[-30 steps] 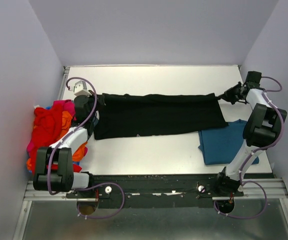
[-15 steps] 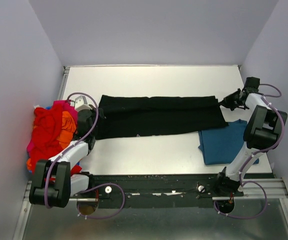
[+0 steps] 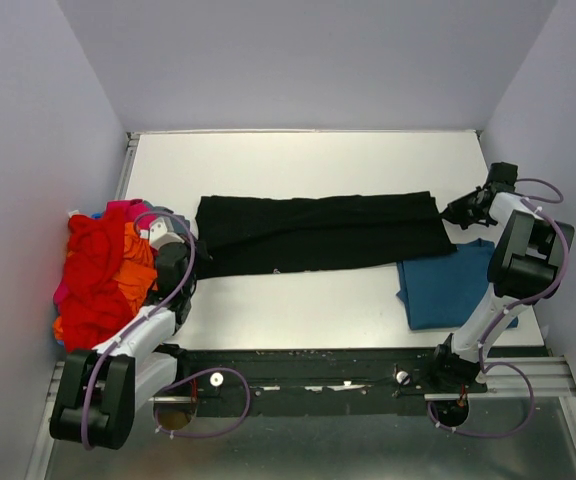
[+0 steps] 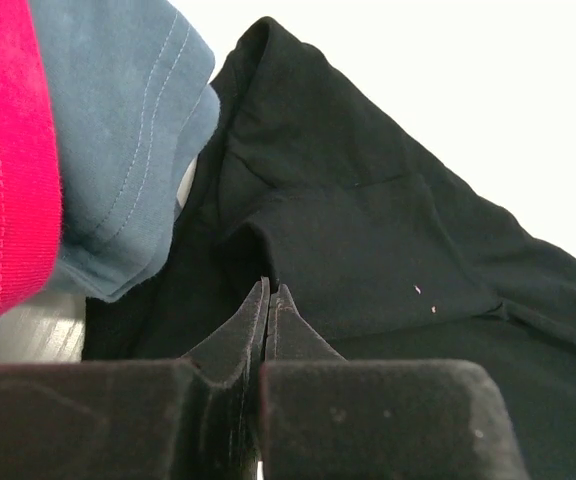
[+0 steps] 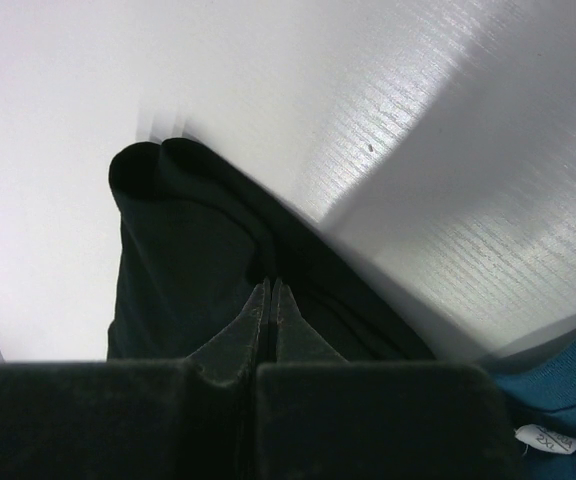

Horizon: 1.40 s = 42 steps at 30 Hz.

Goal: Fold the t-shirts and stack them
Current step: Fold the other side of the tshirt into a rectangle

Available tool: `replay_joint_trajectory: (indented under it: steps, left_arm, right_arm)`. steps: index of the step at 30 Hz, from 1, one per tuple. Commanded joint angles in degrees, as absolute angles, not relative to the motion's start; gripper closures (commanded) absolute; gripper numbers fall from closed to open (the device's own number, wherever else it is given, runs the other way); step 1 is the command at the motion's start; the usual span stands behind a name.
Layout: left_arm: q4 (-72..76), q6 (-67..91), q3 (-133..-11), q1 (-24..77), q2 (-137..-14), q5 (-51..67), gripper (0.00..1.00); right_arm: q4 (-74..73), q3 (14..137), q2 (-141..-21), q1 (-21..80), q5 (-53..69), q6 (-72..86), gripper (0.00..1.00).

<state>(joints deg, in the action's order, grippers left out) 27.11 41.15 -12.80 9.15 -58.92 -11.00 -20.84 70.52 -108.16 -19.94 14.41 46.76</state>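
A black t-shirt (image 3: 318,232) was laid flat as a long band across the middle of the counter (image 3: 308,160). The left end effector (image 4: 268,292) was seen with its 2 fingers pressed together, the tips at that shirt's left end, beside a grey-blue t-shirt (image 4: 128,130) and a pink t-shirt (image 4: 8,150). The right end effector (image 5: 270,288) was likewise closed tight at the right end. The black shirt's cloth was pinched in both. A teal-blue t-shirt (image 3: 448,285) was folded just nearer than the black shirt's right end, and red and orange t-shirts (image 3: 98,265) were heaped at the counter's left edge
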Motion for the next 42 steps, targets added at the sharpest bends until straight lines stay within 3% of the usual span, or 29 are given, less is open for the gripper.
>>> replay_joint_trajectory:
  steps: [1,7,8,9,10,12,13,18,24,32,36,42]
  left_arm:
    - [25.3,40.2,-14.5,9.8,-57.0,-13.9,1.00]
    - [22.1,43.6,-13.9,11.3,-58.0,-14.1,1.00]
    - [20.8,44.3,-14.1,11.3,-58.7,-13.9,1.00]
    - [19.2,45.4,-14.7,11.3,-59.5,-13.5,0.97]
    - [17.0,45.9,-15.5,11.3,-60.5,-12.8,0.87]
    - [12.4,47.6,-17.1,11.5,-61.9,-11.2,0.51]
    - [9.5,48.4,-18.0,11.7,-62.0,-11.2,0.40]
    - [1.8,49.5,-19.6,12.9,-56.1,-14.5,0.19]
    - [-5.2,48.5,-27.3,12.8,-56.3,-20.8,0.21]
    - [-0.3,46.7,-38.2,11.4,-69.8,-19.6,0.29]
    - [1.1,45.7,-45.0,10.2,-79.3,-17.6,0.39]
    - [3.5,45.4,-52.0,8.9,-89.6,-15.1,0.63]
  right_arm:
    - [-19.7,71.5,-106.8,-20.4,13.4,47.0,0.99]
    - [-20.8,71.5,-106.7,-20.4,13.1,47.1,0.95]
    - [-21.4,71.5,-107.1,-20.4,13.2,47.1,0.80]
    - [-21.6,71.4,-107.2,-20.4,13.1,47.2,0.53]
    - [-20.8,70.9,-107.0,-20.3,13.3,46.8,0.45]
    - [-18.1,68.5,-104.5,-19.7,12.9,45.3,0.35]
    - [-17.3,67.9,-102.1,-18.8,11.8,44.3,0.31]
    - [-17.7,70.7,-97.5,-11.7,9.0,38.2,0.28]
    - [-15.8,72.7,-98.1,0.0,11.6,35.8,0.30]
    - [-10.0,79.0,-106.6,16.9,22.6,35.1,0.36]
    - [-6.3,82.6,-111.7,22.8,25.8,35.7,0.39]
    - [-4.8,91.1,-120.2,28.8,27.5,36.9,0.44]
